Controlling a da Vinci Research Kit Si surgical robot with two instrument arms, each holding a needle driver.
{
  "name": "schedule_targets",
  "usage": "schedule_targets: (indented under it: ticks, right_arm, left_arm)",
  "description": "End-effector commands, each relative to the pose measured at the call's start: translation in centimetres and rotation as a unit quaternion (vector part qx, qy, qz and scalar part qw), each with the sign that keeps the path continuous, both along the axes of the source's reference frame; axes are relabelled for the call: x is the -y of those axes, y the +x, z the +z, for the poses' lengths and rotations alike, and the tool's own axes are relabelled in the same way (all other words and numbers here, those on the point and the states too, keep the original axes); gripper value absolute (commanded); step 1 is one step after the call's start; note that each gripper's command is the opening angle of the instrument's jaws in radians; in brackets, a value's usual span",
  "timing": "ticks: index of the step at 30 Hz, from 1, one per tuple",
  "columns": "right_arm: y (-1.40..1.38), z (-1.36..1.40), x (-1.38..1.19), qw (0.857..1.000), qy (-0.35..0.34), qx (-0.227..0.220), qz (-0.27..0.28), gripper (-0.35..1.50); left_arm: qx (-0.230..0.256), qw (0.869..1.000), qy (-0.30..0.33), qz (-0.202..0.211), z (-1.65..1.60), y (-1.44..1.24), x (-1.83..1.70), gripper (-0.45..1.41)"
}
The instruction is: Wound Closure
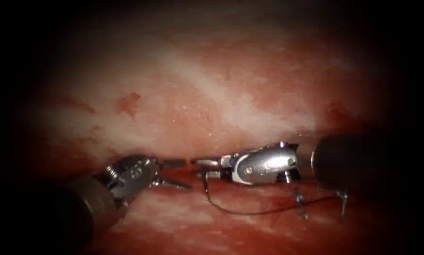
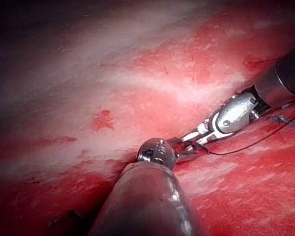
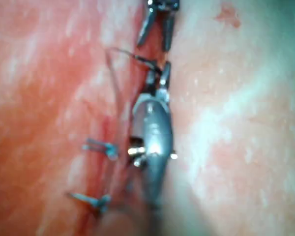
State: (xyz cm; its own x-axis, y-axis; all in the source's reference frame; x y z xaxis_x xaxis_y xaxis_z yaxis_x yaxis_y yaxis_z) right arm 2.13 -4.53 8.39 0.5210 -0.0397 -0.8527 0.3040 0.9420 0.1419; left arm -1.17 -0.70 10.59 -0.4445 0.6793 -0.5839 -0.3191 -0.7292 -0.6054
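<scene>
The cut (image 1: 195, 185) runs across the tissue (image 1: 212, 94), and both tools meet tip to tip over it. From the lower left, my left tool (image 1: 187, 174) has its jaws wide open and holds nothing. From the right, my right tool (image 1: 196, 168) has its two jaws slightly apart. Dark thread (image 1: 249, 212) starts at a short dark piece (image 1: 205, 183) by its lower jaw, perhaps the needle's end. I cannot tell if that piece is in the tissue. The thread arcs right to the stitches. The right wrist view shows the right tool (image 3: 158, 70), the thread (image 3: 115, 54) and the left tool (image 3: 154, 43).
Two finished stitches with short cut ends (image 1: 299, 205) (image 1: 341, 200) sit along the cut right of the tools, also seen as stitches (image 3: 101, 147) (image 3: 88, 199). A red fluid patch (image 1: 129, 101) marks the tissue beyond the cut. The right shaft (image 1: 353, 163) is dark and thick.
</scene>
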Motion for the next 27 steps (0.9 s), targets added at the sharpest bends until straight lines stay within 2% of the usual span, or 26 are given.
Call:
schedule_targets:
  ticks: [1,5,9,16,18,24,27]
  right_arm:
    - [0.02,0.09,0.13,1.000,0.008,0.003,0.005,-0.35]
    - [-0.04,0.12,0.20,0.999,0.029,0.020,0.006,-0.35]
    - [0.00,0.09,0.06,0.999,0.033,0.015,0.026,-0.35]
    - [0.12,-0.17,-0.22,0.997,-0.052,-0.041,0.032,-0.35]
    - [0.14,-0.35,-0.32,0.994,-0.077,-0.058,0.048,-0.35]
    - [0.11,-0.66,-0.59,0.989,-0.109,-0.073,0.068,-0.35]
    - [0.10,-0.68,-0.67,0.987,-0.118,-0.077,0.079,-0.35]
  left_arm:
    - [0.002,1.000,0.001,0.001,0.08,-0.06,0.02,0.19]
    - [0.002,1.000,0.001,0.001,0.08,-0.06,0.02,0.19]
    - [0.001,1.000,0.000,0.001,0.08,-0.07,0.02,0.19]
    - [0.000,1.000,0.000,-0.001,0.09,-0.11,0.04,0.19]
    - [0.001,1.000,0.000,-0.001,0.10,-0.15,0.06,0.19]
    - [0.002,1.000,0.001,0.004,0.15,-0.25,0.11,0.19]
    - [0.003,1.000,0.002,0.006,0.16,-0.28,0.13,0.19]
